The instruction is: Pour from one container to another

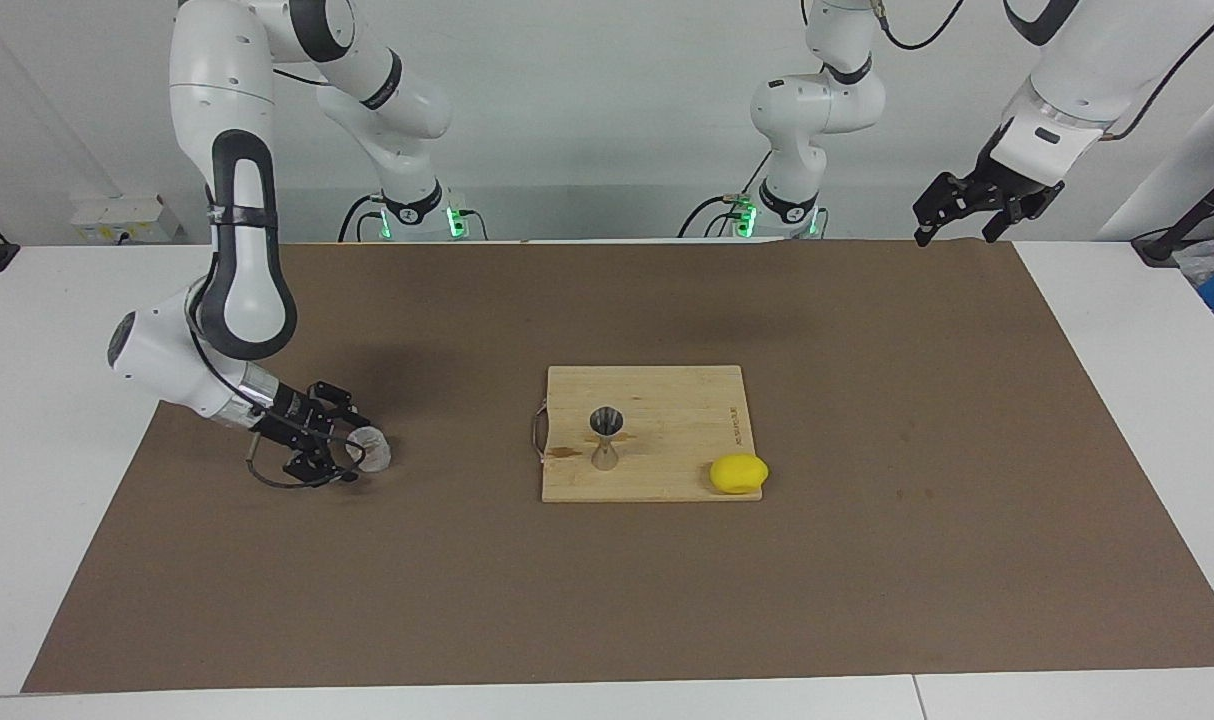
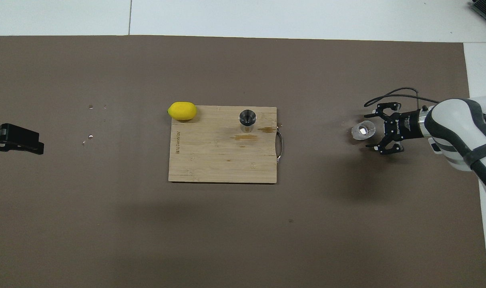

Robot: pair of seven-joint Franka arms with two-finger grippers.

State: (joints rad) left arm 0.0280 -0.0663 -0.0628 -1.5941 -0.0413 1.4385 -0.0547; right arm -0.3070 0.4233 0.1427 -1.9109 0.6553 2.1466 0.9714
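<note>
The small clear glass cup (image 1: 372, 449) (image 2: 362, 131) sits on the brown mat toward the right arm's end of the table. My right gripper (image 1: 345, 447) (image 2: 370, 131) is low at the cup and open, the cup just beyond its fingertips, not closed on it. The steel hourglass jigger (image 1: 605, 437) (image 2: 247, 120) stands upright on the wooden cutting board (image 1: 667, 395) (image 2: 211, 160) in the middle. My left gripper (image 1: 954, 234) (image 2: 37, 144) hangs open and empty, raised high over the mat's edge at the left arm's end.
A yellow lemon (image 1: 738, 473) (image 2: 182, 111) lies at the board's corner toward the left arm's end, farther from the robots than the jigger. A few small crumbs (image 2: 90, 137) dot the mat between the board and the left arm's end.
</note>
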